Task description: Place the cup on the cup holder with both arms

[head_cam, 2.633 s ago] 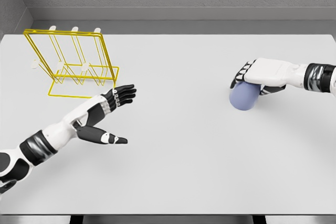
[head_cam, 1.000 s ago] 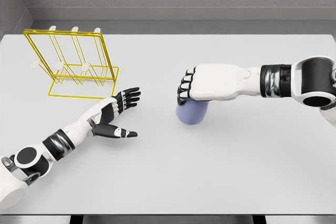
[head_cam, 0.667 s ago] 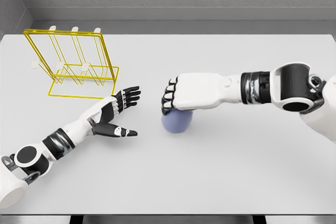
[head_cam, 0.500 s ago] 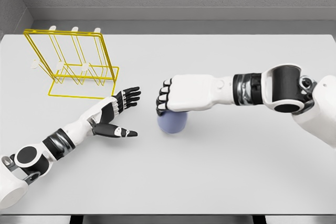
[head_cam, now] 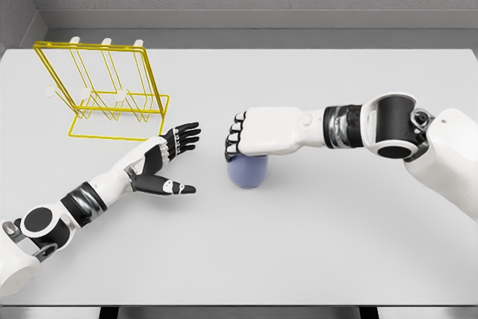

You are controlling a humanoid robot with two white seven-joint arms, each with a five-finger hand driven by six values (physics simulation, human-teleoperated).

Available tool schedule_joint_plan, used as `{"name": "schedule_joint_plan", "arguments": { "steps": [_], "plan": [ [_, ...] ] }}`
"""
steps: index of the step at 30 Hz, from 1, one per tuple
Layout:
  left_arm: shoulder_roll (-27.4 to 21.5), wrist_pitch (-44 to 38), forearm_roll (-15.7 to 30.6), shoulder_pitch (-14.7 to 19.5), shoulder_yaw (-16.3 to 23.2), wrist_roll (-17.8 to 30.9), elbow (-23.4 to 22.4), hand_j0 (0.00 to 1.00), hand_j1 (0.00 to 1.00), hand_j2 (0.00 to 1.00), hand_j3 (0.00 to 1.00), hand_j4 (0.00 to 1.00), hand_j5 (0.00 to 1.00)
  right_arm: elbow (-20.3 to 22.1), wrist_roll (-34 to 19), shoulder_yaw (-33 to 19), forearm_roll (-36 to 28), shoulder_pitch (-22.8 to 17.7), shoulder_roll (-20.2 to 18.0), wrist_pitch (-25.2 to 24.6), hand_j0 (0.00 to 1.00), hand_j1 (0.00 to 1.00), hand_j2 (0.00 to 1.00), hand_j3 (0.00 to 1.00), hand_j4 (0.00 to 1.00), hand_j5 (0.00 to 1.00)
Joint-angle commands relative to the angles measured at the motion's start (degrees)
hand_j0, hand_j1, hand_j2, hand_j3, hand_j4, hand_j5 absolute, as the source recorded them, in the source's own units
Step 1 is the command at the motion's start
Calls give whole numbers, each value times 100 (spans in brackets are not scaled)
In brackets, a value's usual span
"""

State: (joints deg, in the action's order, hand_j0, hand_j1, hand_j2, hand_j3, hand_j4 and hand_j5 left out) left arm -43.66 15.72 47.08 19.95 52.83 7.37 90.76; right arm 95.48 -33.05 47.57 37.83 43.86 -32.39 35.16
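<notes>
A wide stretch of bare table lies along the near edge; the left hand hovers over it at mid-left, fingers spread and holding nothing, thumb pointing right; just right of it, near the table's middle, the right hand grips the lavender cup from above, fingers curled over its top; close behind the left hand, at the back left, the yellow wire holder stands with its pegs bare.
</notes>
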Motion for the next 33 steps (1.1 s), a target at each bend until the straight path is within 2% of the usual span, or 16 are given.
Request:
{"name": "schedule_joint_plan", "arguments": {
  "steps": [1, 8, 11, 14, 17, 18, 20, 21, 24, 28, 29, 33],
  "plan": [
    [-3, 2, 12, 0, -10, 1, 3, 100, 100, 100, 100, 100, 100, 6, 9, -3, -21, 0, -4, -16, 97, 97, 97, 97, 97, 97],
    [-3, 2, 12, 9, -1, 1, 3, 100, 100, 100, 100, 100, 100, 23, 9, -20, -30, 9, -22, -16, 99, 99, 99, 99, 99, 99],
    [-3, 2, 12, 9, -1, 1, 3, 100, 100, 100, 100, 100, 100, 41, 9, -90, -47, 44, -233, -16, 99, 99, 99, 99, 99, 99],
    [-3, 2, 12, 9, -1, 1, 3, 100, 100, 100, 100, 100, 100, 182, -9, -415, -21, 44, -426, -16, 99, 99, 99, 99, 99, 99],
    [-3, 2, 12, 44, -1, 1, 3, 100, 100, 100, 100, 100, 100, 269, 35, -1092, -126, 35, -611, -16, 100, 100, 100, 100, 100, 100],
    [-3, -7, 3, 53, -1, 1, 3, 100, 100, 100, 100, 100, 100, 419, 35, -1215, -126, 9, -611, -16, 100, 100, 100, 100, 100, 100],
    [77, -7, 3, 70, 8, 1, -5, 100, 100, 100, 100, 100, 100, 463, 35, -1391, -328, -18, -768, -16, 100, 100, 100, 100, 100, 100],
    [103, -7, -6, 97, 8, 1, -6, 100, 100, 100, 100, 100, 100, 428, 44, -1593, -363, -105, -918, -16, 100, 100, 100, 100, 100, 100],
    [226, -16, -14, 158, 25, 1, -14, 100, 100, 100, 100, 100, 100, 208, 44, -2876, -1409, -1116, -1437, -16, 100, 100, 100, 100, 100, 100],
    [349, -16, -32, 316, 210, 1, -102, 100, 100, 100, 100, 100, 100, 322, 35, -3746, -1875, -2030, -1454, -16, 100, 100, 100, 100, 100, 100],
    [358, -25, -32, 343, 219, 1, -102, 100, 100, 100, 100, 100, 100, 349, 35, -3791, -2059, -2135, -1463, -16, 100, 100, 100, 100, 100, 100],
    [454, -25, -23, 448, 263, 1, -190, 100, 100, 100, 100, 100, 100, 445, 35, -3887, -2104, -2496, -1445, -16, 100, 100, 100, 100, 100, 100]
  ]
}}
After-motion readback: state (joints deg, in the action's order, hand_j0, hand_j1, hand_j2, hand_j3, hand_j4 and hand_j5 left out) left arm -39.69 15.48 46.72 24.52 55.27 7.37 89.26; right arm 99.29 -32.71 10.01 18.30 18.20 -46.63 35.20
